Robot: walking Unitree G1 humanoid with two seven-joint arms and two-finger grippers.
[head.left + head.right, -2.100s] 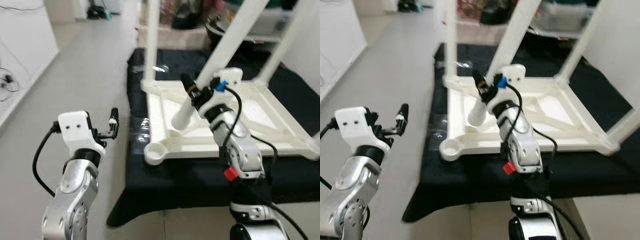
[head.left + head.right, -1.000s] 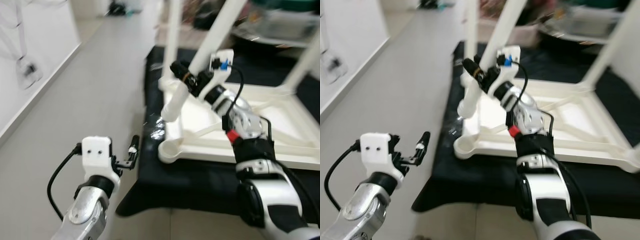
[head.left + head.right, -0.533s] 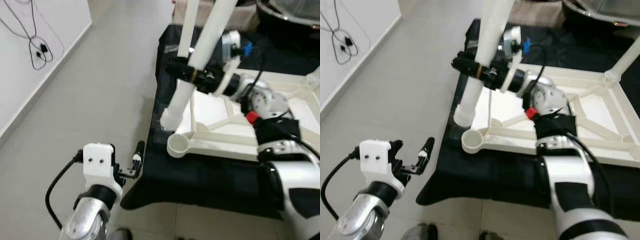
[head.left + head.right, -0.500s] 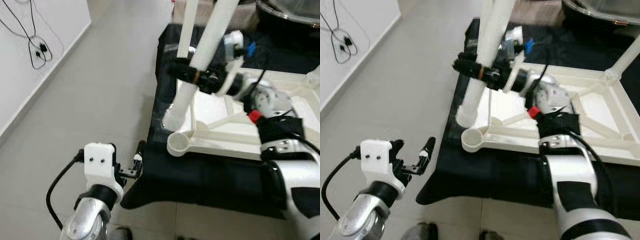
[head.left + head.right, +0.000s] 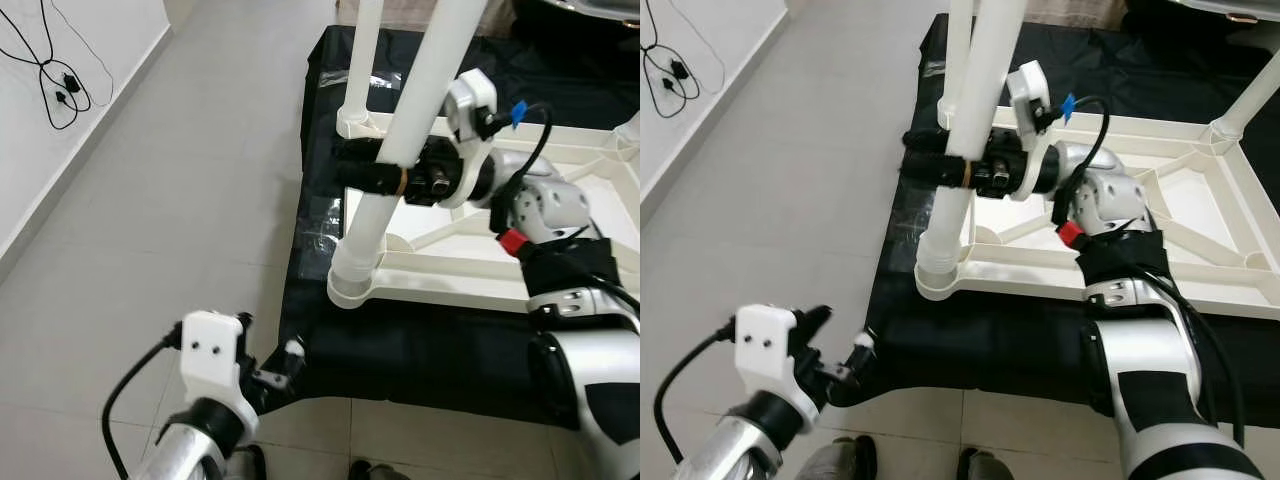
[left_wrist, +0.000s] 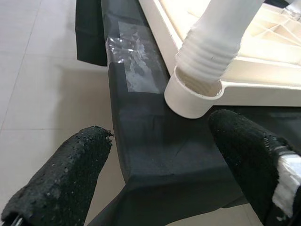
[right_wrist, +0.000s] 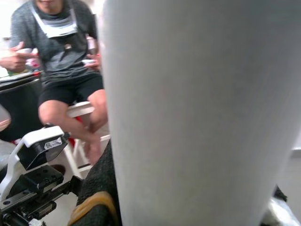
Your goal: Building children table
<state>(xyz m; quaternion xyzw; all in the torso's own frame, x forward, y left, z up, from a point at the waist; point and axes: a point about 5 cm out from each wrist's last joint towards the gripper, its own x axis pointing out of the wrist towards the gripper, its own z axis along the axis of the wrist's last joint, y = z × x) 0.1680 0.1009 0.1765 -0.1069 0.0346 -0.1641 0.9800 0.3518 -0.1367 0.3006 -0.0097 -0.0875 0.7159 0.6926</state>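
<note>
Head views: a white plastic children's table (image 5: 560,250) lies upside down on a tabletop (image 5: 420,345) draped in black cloth, its underside ribs facing up. A white leg (image 5: 385,180) stands nearly upright, leaning a little, its long axis running from the near-left corner socket (image 5: 352,285) up out of the top of the picture. Its lower end sits in that socket. A second leg (image 5: 362,60) stands upright in the far-left corner behind it. The right pincer (image 5: 372,178) reaches in from the right, level with the leg's middle, and its black fingers are clamped around the leg above the socket. The left pincer (image 5: 283,362) hangs low at the near-left, just beside the tabletop's front corner, below and well apart from the leg; its fingers are spread and hold nothing. A grey tiled floor (image 5: 170,200) lies to the left, with black cables (image 5: 55,75) against a white wall.

Left wrist view: the two black fingers (image 6: 61,176) are spread wide with nothing between them. Beyond them the leg's ribbed end (image 6: 209,59) sits in the round corner socket (image 6: 195,96), at the edge of the black cloth.

Right wrist view: the leg (image 7: 202,113) fills the frame close up, held against a black finger (image 7: 99,193). Behind it a person (image 7: 66,56) in a grey shirt and black shorts sits on a white stool.
</note>
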